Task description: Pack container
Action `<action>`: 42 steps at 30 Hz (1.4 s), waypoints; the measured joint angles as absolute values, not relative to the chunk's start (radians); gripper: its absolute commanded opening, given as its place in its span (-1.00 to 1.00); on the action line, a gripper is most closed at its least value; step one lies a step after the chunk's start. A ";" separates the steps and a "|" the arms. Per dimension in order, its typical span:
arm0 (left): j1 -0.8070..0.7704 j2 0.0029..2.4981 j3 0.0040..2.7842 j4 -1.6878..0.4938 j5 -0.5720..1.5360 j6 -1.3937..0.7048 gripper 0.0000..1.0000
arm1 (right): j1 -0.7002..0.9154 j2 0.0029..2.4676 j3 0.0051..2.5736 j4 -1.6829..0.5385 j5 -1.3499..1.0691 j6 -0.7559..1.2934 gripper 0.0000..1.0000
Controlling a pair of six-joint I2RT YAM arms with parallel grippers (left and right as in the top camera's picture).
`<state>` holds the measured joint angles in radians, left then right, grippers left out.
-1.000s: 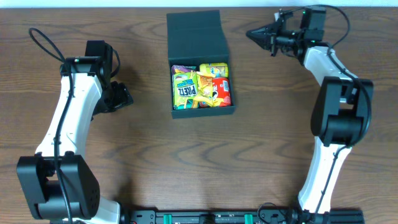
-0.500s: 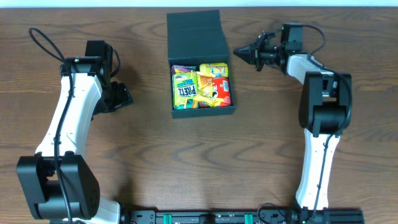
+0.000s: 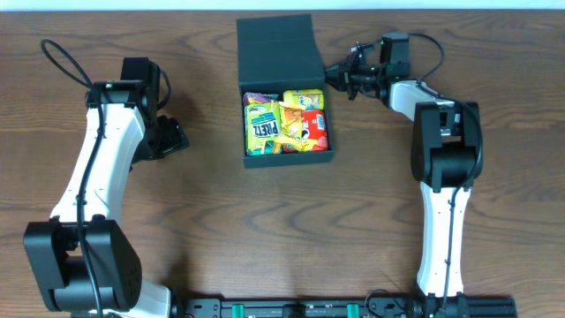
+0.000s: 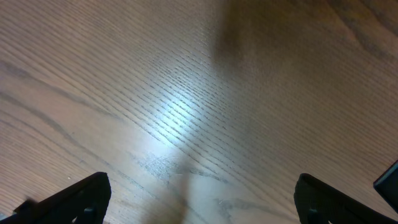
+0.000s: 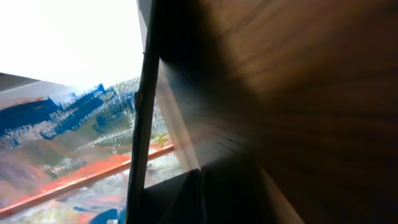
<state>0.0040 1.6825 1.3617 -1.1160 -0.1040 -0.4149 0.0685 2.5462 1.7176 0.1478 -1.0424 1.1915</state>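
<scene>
The container (image 3: 290,159), a dark square box, stands open at the table's far middle with its flap lid (image 3: 275,49) folded back. Inside lie snack packets: a green one (image 3: 262,124), a yellow one (image 3: 303,99) and a red one (image 3: 315,128). My right gripper (image 3: 332,73) is shut and empty, its tip at the box's right side where lid meets box. In the right wrist view its shut fingers (image 5: 198,199) point at a dark edge (image 5: 147,93), all blurred. My left gripper (image 3: 175,135) stands open over bare wood (image 4: 199,112), well left of the box.
The wooden table (image 3: 291,230) stretches in front of the box. The left arm (image 3: 106,150) rises along the left side and the right arm (image 3: 446,177) along the right. A white strip runs along the table's far edge.
My right gripper has swung left and slightly down, from well right of the lid to the box's right side. The left arm and the packets have not moved.
</scene>
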 measured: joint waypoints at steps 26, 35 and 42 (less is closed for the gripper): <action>0.004 1.682 1.362 -1.116 -0.104 -0.415 0.90 | 0.101 2.593 1.716 1.150 -1.201 1.696 -0.98; 0.004 1.682 1.362 -1.116 -0.104 -0.415 0.91 | 0.101 2.593 1.716 1.172 -1.257 1.768 -0.97; 0.004 1.682 1.362 -1.116 -0.104 -0.415 0.91 | 0.101 2.587 1.716 1.158 -1.324 1.717 -0.97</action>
<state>0.0040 1.6825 1.3617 -1.1156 -0.1036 -0.4149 0.1005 2.5870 1.7157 1.1576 -1.3243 1.7168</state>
